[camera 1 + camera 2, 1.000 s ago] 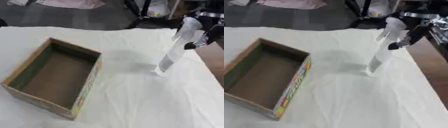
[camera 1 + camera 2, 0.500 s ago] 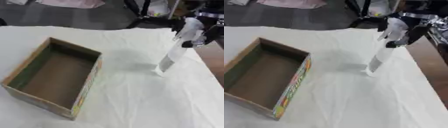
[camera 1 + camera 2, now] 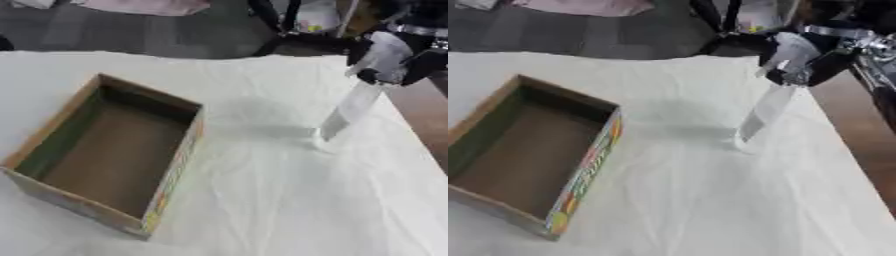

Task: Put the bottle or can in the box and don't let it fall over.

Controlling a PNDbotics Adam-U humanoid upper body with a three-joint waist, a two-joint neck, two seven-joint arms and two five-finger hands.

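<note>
A tall clear bottle with a pale label stands tilted on the white cloth at the right side of the table. My right hand comes in from the upper right and is curled round the bottle's top. An open cardboard box, brown inside with a green inner wall and a coloured printed side, lies at the left, well apart from the bottle. The box holds nothing. My left hand shows in neither view.
A white cloth covers the table. The cloth's right edge runs close to the bottle, with a brown surface beyond. Dark stands and a pale bag are past the far edge.
The bottle and my right hand have stayed almost in place, with only a slight shift of the hand at the bottle's top.
</note>
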